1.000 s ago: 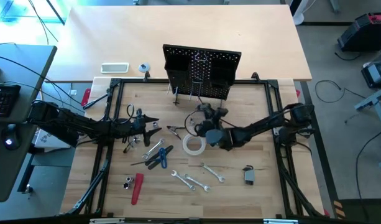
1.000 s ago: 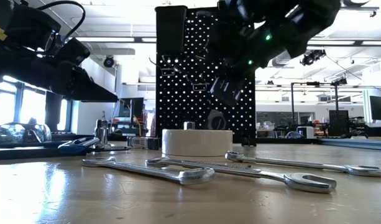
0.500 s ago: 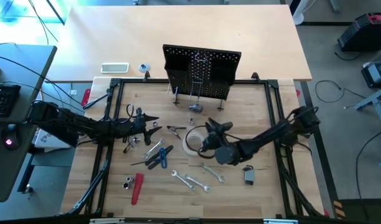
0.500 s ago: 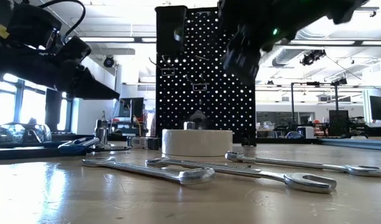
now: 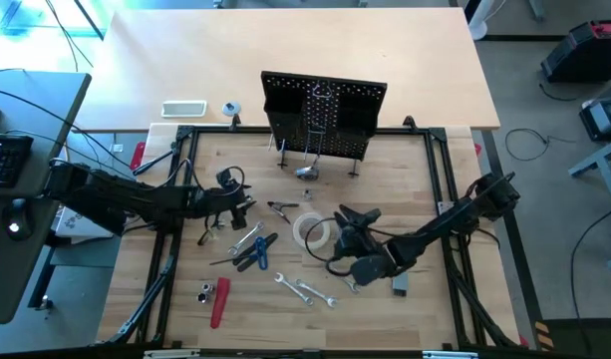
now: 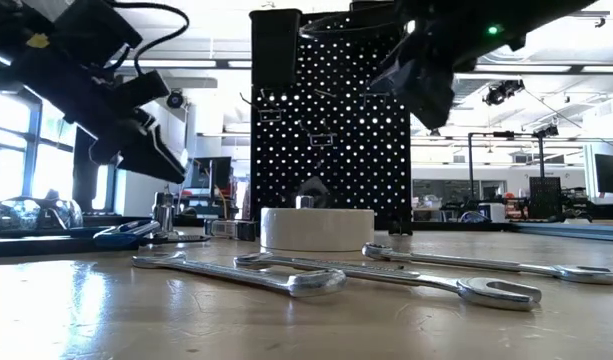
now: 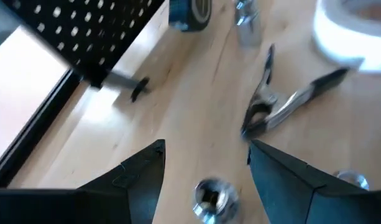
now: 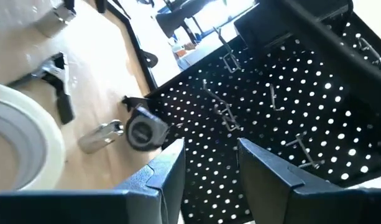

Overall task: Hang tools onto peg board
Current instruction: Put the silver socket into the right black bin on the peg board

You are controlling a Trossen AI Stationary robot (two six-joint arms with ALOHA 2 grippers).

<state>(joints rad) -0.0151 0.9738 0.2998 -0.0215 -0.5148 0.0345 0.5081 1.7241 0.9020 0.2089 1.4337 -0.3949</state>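
The black peg board stands upright on thin legs at the table's far side. A small tape measure hangs from a hook on it. The white tape roll lies flat at mid-table, with silver wrenches toward the near edge. Blue-handled pliers and a red-handled tool lie to the left. My left gripper hovers open above a small silver socket. My right gripper is open and empty to the right of the tape roll, facing the peg board.
Silver spring-type pliers lie between my left gripper and the tape roll. A small grey and black block sits at the near right. A black frame borders the wooden table top. Bare wood lies at the table's right side.
My right gripper has drawn back from the peg board toward the table's near edge, swinging to the right of the tape roll, still open. My left gripper has tipped its fingers downward. The tools on the table have stayed where they were.
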